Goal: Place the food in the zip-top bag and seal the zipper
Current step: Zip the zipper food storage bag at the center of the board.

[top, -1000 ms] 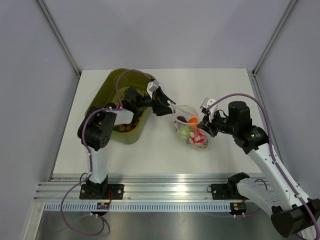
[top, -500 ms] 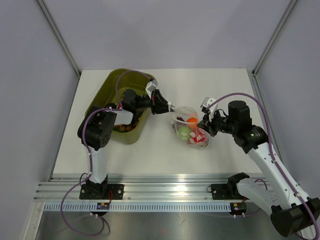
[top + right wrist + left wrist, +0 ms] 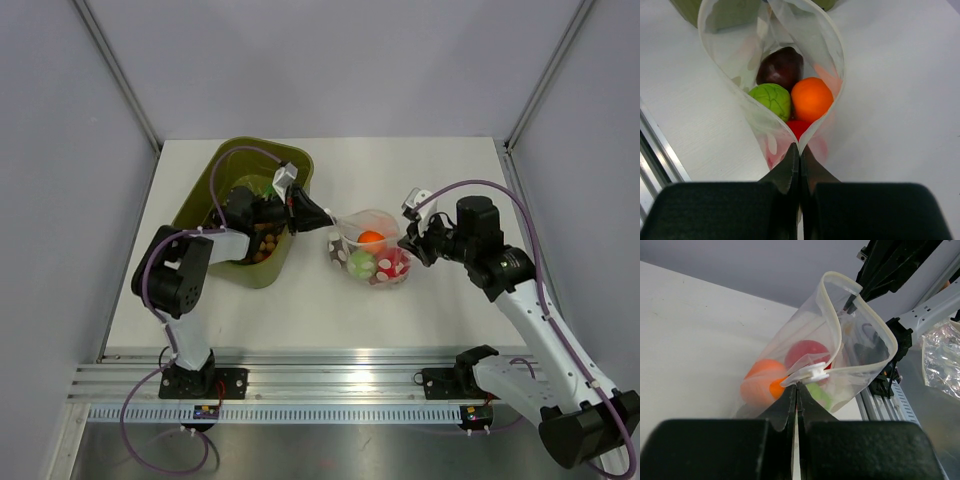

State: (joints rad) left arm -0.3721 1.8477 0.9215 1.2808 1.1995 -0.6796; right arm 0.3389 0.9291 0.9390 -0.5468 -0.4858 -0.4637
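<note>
While I hold it by both ends of its mouth, the zip-top bag [image 3: 368, 250] sits near the middle of the table [image 3: 450, 180], just right of the olive-green tub [image 3: 205, 190].

Left gripper [image 3: 796, 390]: fingers pressed together on the bag's rim, directly below a small white tab [image 3: 815, 372] at one end of the zipper [image 3: 837, 325]. I cannot tell whether that tab is a slider.

Right gripper [image 3: 799, 150]: fingers pressed together on the opposite end of the mouth, where the two walls meet.

Loaded: four pieces of food lie touching one another at the bottom of the bag, namely a dark purple piece [image 3: 781, 67], a green piece [image 3: 770, 100], an orange piece [image 3: 811, 98] and a red piece [image 3: 799, 127], the last partly hidden behind the rim.

Not done: the two sides of the zipper bow well apart in a wide loop, so the mouth is fully open.

Judgement: I take the filling to be finished or nearly so, and the sealing not yet begun. Small things show inside the tub from above, but they are too small for me to say whether they are food meant for the bag. What is left, as I read it, is to draw the rim taut so that the two strips meet, then press them together along the whole edge.
</note>
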